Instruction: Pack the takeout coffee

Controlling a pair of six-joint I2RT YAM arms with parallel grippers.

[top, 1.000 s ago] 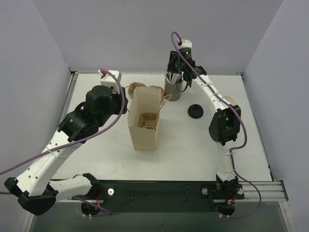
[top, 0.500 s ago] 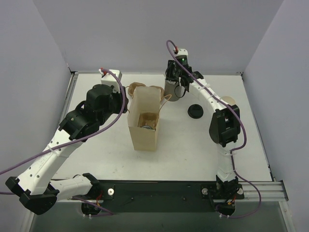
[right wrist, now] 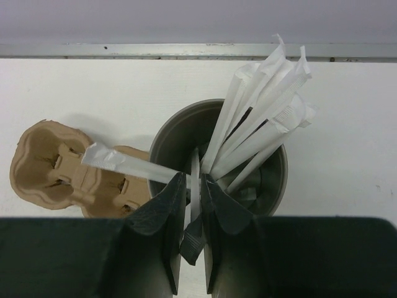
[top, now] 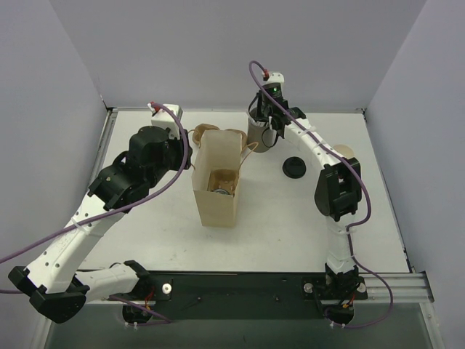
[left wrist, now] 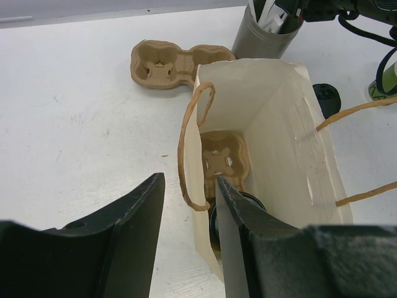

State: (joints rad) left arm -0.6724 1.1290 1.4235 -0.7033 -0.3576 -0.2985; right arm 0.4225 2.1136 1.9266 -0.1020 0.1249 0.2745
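Right hand: your right gripper (right wrist: 193, 177) is pinched on a wrapped straw (right wrist: 195, 194) down in the grey cup (right wrist: 180, 133).
Left hand: your left gripper (left wrist: 189, 180) hangs with fingers spread, holding nothing, just beside the paper bag (left wrist: 298, 143).
Coffee: the green cup (top: 343, 151) stands on the table (top: 276, 225) far right, partly hidden, outside the bag.
Lid: the black lid (top: 294, 167) lies flat between bag and cup, off the cup.
Bag: upright, mouth open, a cardboard carrier (left wrist: 223, 155) inside.

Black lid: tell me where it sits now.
In the top view the black lid lies flat on the table, right of the paper bag and nearer the arm bases than the grey straw cup.
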